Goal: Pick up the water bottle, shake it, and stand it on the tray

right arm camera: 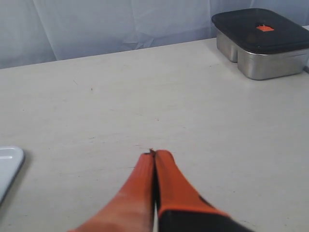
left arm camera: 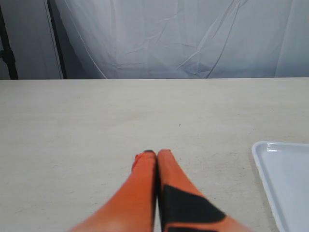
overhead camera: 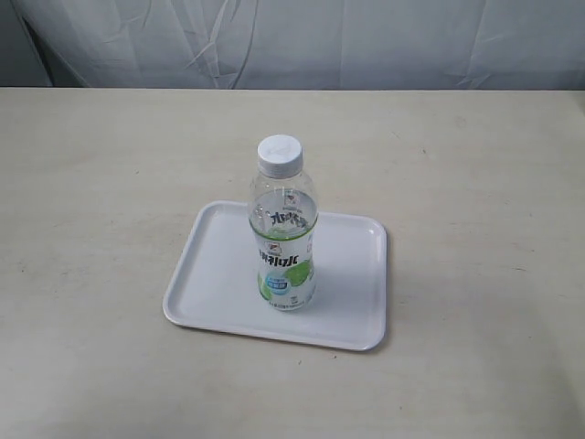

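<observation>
The water bottle (overhead camera: pixel 284 229), clear with a white cap and a green-and-white label, stands upright on the white tray (overhead camera: pixel 210 274) in the middle of the table in the exterior view. Neither arm shows in that view. My left gripper (left arm camera: pixel 156 153) is shut, its orange fingers pressed together over bare tabletop, with a corner of the tray (left arm camera: pixel 285 179) off to one side. My right gripper (right arm camera: pixel 155 153) is also shut with nothing in it, and a corner of the tray (right arm camera: pixel 8 164) shows at the frame's edge. The bottle is out of both wrist views.
A metal box with a dark lid (right arm camera: pixel 263 41) sits at the table's far edge in the right wrist view. White cloth (overhead camera: pixel 292 41) hangs behind the table. Pale tabletop (overhead camera: pixel 475 183) surrounds the tray.
</observation>
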